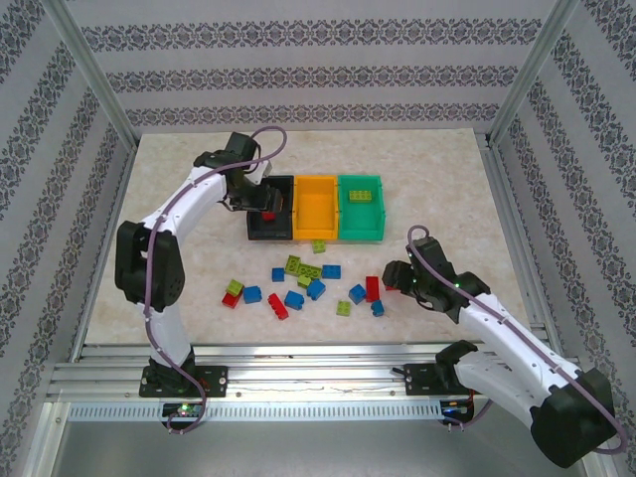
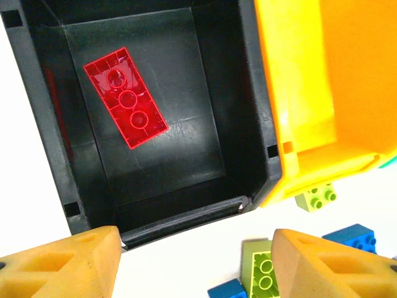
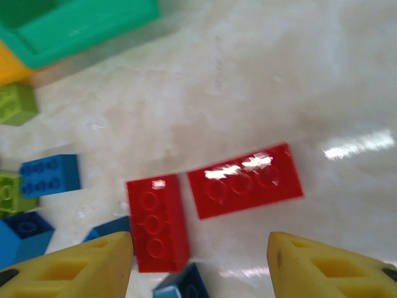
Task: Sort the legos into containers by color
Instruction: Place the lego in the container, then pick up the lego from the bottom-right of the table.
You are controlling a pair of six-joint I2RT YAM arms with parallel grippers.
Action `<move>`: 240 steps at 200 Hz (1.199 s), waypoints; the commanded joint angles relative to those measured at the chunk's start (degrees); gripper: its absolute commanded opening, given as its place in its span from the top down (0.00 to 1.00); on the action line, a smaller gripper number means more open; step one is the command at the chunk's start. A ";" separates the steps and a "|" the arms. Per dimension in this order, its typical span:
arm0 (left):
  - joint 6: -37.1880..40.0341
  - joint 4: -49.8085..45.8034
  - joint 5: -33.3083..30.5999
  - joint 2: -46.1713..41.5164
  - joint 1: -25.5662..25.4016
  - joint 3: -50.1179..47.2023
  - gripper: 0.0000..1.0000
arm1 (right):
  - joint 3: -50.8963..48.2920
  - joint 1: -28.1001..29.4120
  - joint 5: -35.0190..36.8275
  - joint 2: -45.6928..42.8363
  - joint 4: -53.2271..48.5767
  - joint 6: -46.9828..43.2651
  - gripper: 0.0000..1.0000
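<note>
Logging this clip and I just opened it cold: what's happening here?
Two arms are sorting legos into bins by color. The left gripper hangs open and empty above the black bin, where one red lego lies flat on the floor. The right gripper, also open, hovers over two red legos lying next to each other on the table. The green bin holds one lime lego. Many other loose legos in red, blue and lime lie in front of the bins.
</note>
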 commanded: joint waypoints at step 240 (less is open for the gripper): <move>-2.36 9.16 8.84 -8.57 0.56 -5.61 0.35 | 6.25 -6.39 0.66 27.11 7.37 37.86 0.31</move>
